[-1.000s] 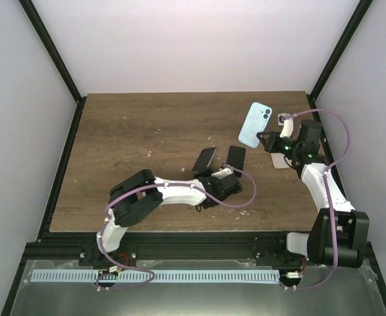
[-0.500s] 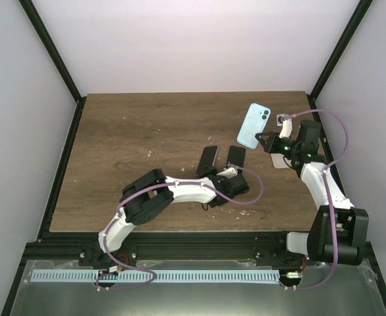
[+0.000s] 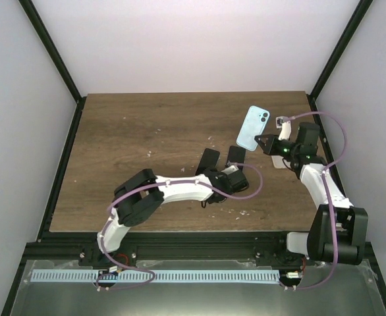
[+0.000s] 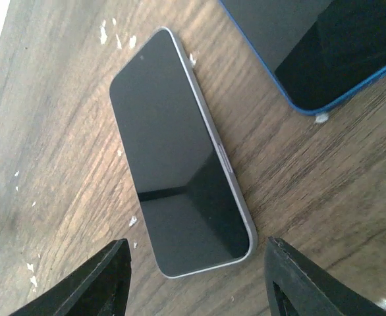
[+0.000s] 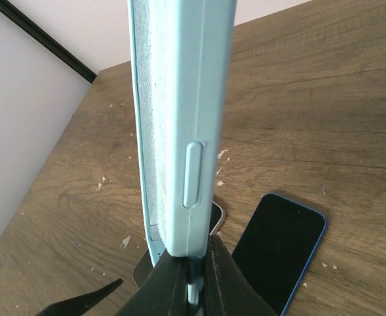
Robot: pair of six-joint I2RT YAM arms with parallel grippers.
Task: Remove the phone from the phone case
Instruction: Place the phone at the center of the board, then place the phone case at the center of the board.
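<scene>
Since the frame half a second earlier, the left arm's elbow is being swung back to the left and the left hand (image 4: 196, 249) is being kept close to where it was. The light blue silicone phone case (image 3: 254, 127) is being kept almost where it was. That case is being held upright in the air over the right rear of the brown wooden surface (image 3: 127, 131), its lower end being pinched by the closed fingers of the right hand (image 5: 192, 280). A speckled inner lining is being shown along its open face in the right wrist view, so the case is being judged empty and the phone already out.

Two phones are lying flat, screens up, just beside each other near the middle of the surface. One is a silver-rimmed, black-screened phone (image 4: 180, 164), and on its right is a blue-rimmed, black-screened phone (image 3: 236, 156). Which of them belongs to the case cannot be told.

The left hand is being held open, with one finger on each side of the near short end of the silver-rimmed phone. The phone's long axis is running away from the hand and slanting left; whether the fingers are touching it cannot be told. The left hand is the nearer one to both phones. The right hand, being occupied with the case, is well apart from them and above.
</scene>
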